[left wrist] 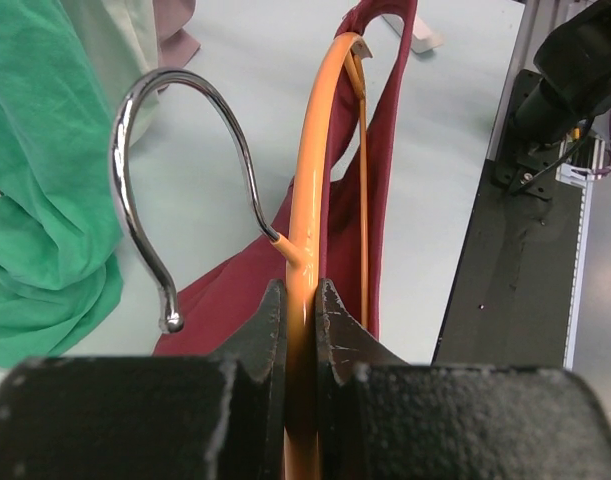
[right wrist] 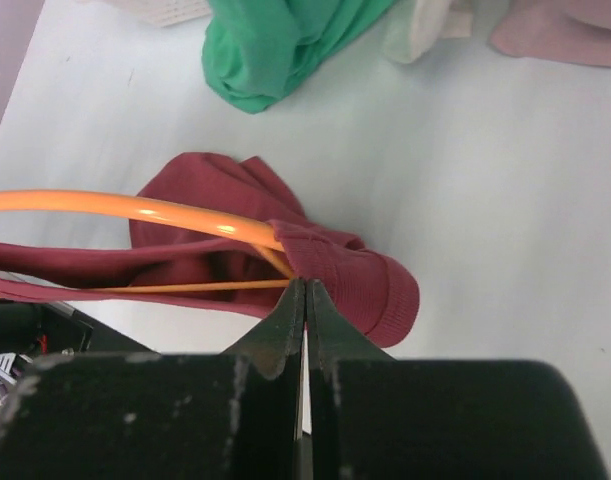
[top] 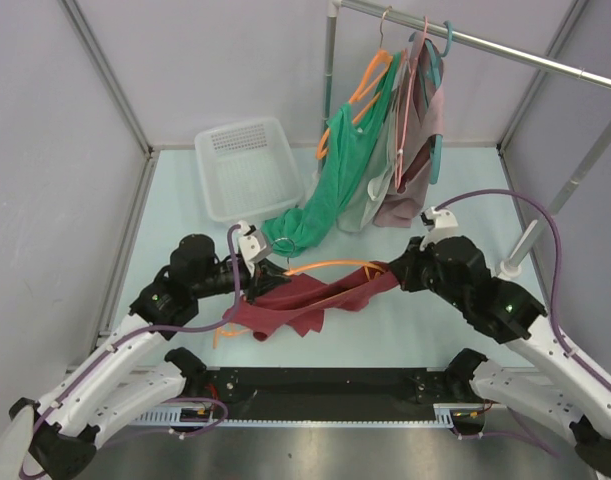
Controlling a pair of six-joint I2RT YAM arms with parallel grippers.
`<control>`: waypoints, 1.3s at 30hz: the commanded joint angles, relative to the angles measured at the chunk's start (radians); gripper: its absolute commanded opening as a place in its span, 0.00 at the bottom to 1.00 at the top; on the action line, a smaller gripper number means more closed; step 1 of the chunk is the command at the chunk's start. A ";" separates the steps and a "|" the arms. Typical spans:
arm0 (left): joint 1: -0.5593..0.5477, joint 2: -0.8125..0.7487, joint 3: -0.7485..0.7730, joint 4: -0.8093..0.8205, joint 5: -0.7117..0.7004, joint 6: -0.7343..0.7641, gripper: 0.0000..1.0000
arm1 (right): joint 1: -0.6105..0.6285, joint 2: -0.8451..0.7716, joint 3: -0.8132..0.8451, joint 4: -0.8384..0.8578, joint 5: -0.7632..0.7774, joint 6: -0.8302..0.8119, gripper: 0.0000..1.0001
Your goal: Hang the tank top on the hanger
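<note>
The orange hanger [top: 325, 265] is held well above the table between my two grippers. My left gripper [top: 260, 275] is shut on its top bar beside the metal hook [left wrist: 135, 130]; in the left wrist view [left wrist: 301, 300] the jaws clamp the orange bar [left wrist: 310, 200]. The maroon tank top [top: 295, 305] hangs from the hanger's right end and trails onto the table. My right gripper [top: 390, 272] is shut at that end. In the right wrist view [right wrist: 305, 290] its tips pinch the tank top's strap [right wrist: 355, 280], which wraps over the hanger's end [right wrist: 155, 210].
A white basket [top: 247, 165] stands at the back left. A green garment [top: 330, 190] and a pink garment [top: 420, 150] hang from the rail [top: 485, 45] and pool on the table behind the hanger. A white post base [top: 510, 265] stands at the right.
</note>
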 commanded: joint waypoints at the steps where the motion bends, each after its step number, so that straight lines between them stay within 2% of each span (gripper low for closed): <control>1: -0.029 -0.020 0.009 0.032 -0.051 0.000 0.00 | 0.192 0.106 0.131 0.081 0.155 0.081 0.00; 3: -0.029 -0.020 0.009 0.032 -0.062 0.000 0.00 | 0.329 0.141 0.186 0.094 0.265 0.092 0.00; 6: -0.029 -0.026 0.008 0.031 -0.062 -0.003 0.00 | 0.464 0.219 0.233 0.121 0.373 0.096 0.00; 10: -0.029 -0.055 0.011 0.031 -0.048 -0.008 0.00 | 0.529 0.313 0.320 0.122 0.399 0.079 0.00; 14: -0.031 -0.083 0.009 0.037 -0.062 -0.005 0.00 | 0.556 0.379 0.363 0.131 0.378 0.047 0.00; 22: -0.029 -0.070 0.011 0.029 -0.093 0.001 0.00 | 0.565 0.382 0.379 0.159 0.321 0.018 0.00; 31: -0.023 -0.096 0.014 0.017 -0.182 0.012 0.00 | 0.576 0.316 0.274 0.113 0.325 0.075 0.00; 34: -0.006 -0.110 0.014 0.019 -0.176 0.012 0.00 | 0.576 0.275 0.222 0.084 0.330 0.092 0.00; 37: 0.009 -0.109 0.014 0.025 -0.150 0.012 0.00 | 0.577 0.276 0.204 0.081 0.265 0.063 0.00; 38: 0.012 -0.104 0.016 0.025 -0.134 0.015 0.00 | 0.576 0.278 0.204 0.072 0.249 0.050 0.05; 39: 0.015 -0.104 0.016 0.026 -0.117 0.017 0.00 | 0.577 0.278 0.205 0.067 0.234 0.038 0.28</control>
